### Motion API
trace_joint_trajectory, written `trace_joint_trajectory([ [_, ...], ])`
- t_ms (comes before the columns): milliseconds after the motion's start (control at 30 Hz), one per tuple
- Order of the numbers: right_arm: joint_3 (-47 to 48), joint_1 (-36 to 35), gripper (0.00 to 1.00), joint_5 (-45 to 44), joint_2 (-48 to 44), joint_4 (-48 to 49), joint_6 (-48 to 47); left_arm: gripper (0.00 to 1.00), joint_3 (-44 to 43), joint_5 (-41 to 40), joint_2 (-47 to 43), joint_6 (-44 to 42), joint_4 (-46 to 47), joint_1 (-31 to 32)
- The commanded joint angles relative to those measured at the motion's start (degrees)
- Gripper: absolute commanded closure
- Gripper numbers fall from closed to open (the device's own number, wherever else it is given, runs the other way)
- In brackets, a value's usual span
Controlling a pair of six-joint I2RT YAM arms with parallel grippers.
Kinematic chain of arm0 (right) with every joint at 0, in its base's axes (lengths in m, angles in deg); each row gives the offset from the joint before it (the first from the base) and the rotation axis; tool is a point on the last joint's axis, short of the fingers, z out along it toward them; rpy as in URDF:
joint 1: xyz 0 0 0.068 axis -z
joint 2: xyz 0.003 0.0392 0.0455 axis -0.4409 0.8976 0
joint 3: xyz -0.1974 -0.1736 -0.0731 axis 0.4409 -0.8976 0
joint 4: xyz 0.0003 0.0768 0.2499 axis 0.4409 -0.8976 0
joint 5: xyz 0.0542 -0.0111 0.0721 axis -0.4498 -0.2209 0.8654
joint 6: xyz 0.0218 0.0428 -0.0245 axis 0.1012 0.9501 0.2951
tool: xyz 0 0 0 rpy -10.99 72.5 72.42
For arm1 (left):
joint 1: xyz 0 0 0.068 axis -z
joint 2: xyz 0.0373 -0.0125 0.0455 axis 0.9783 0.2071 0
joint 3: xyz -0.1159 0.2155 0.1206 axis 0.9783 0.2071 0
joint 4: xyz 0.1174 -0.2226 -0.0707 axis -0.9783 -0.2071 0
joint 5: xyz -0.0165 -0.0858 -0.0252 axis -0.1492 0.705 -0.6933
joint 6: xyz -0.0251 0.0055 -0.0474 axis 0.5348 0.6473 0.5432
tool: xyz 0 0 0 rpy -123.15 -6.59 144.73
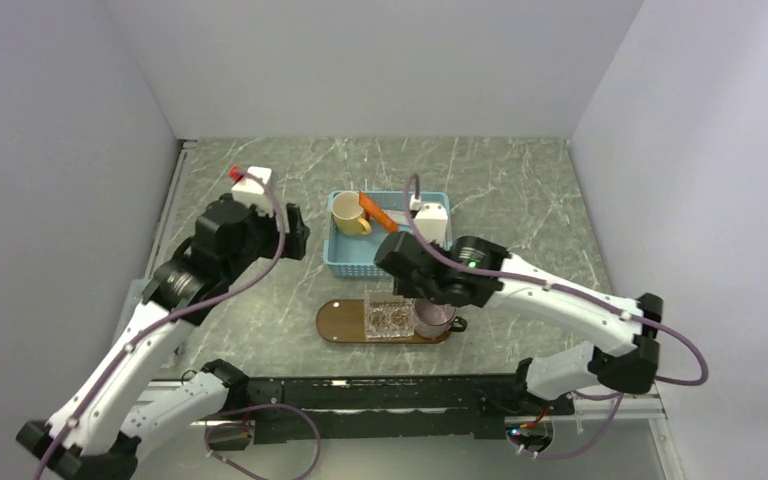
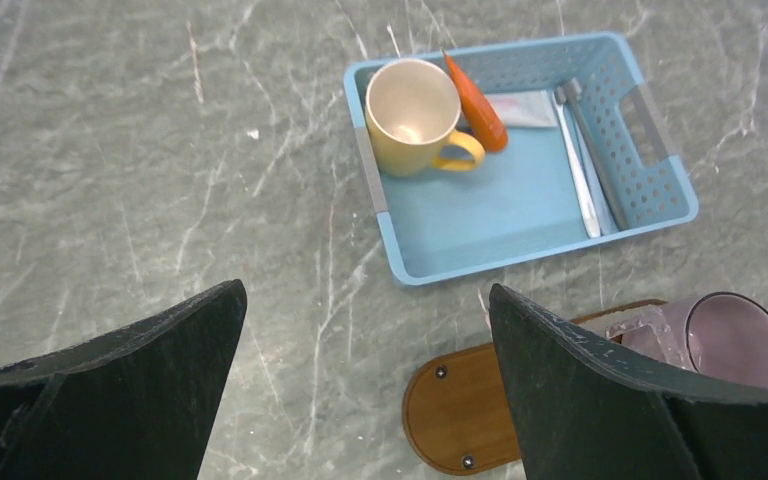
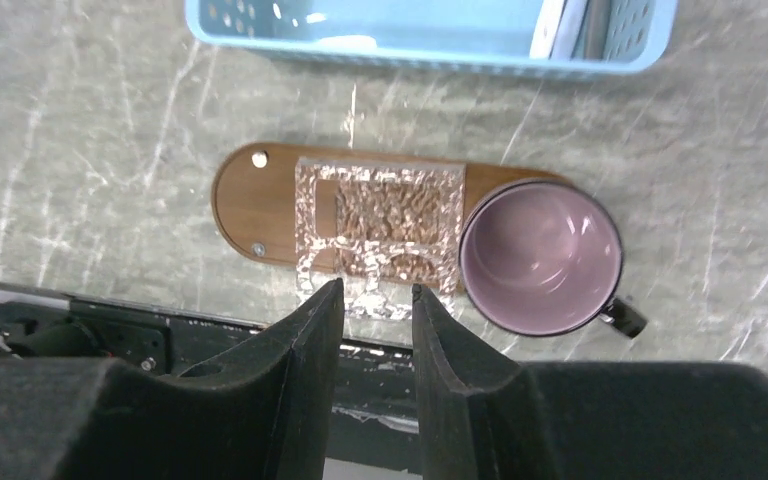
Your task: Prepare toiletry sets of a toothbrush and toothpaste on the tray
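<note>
A: Right wrist: right gripper (image 3: 376, 290) slightly parted, empty, over the tray (image 3: 250, 200) at the worktop's (image 3: 110, 100) near edge.
B: Left gripper (image 2: 365, 295) gapes too. The tubes (image 2: 475, 100) sit in the basket (image 2: 650, 190); purple mug (image 3: 540, 250) and dish (image 3: 380, 220) could crowd them off.

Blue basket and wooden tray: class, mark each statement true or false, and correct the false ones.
1. The yellow mug stands inside the blue basket. True.
2. The orange tube lies on the wooden tray. False: it lies in the basket, beside the yellow mug.
3. The purple mug stands at one end of the tray, next to a clear dish. True.
4. The left fingers are clamped shut. False: they stand wide apart and hold nothing.
</note>
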Motion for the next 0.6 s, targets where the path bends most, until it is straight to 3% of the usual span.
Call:
trace_joint_trajectory([
  [0, -1.42, 3.55, 0.66, -0.57, -6.12, 4.37, -11.58, 0.01, -6.41, 3.50, 7.42, 1.85, -2.62, -0.23],
  [200, -3.66, 8.79, 0.68, 0.77, -9.91, 6.85, -19.48, 0.01, -12.84, 5.11, 19.13, 2.63, -4.86, -0.75],
  [567, -11.22, 10.55, 0.69, 3.73, -15.21, 11.59, -23.42, 0.05, -23.50, 12.83, 39.54, 3.49, -8.45, -6.09],
])
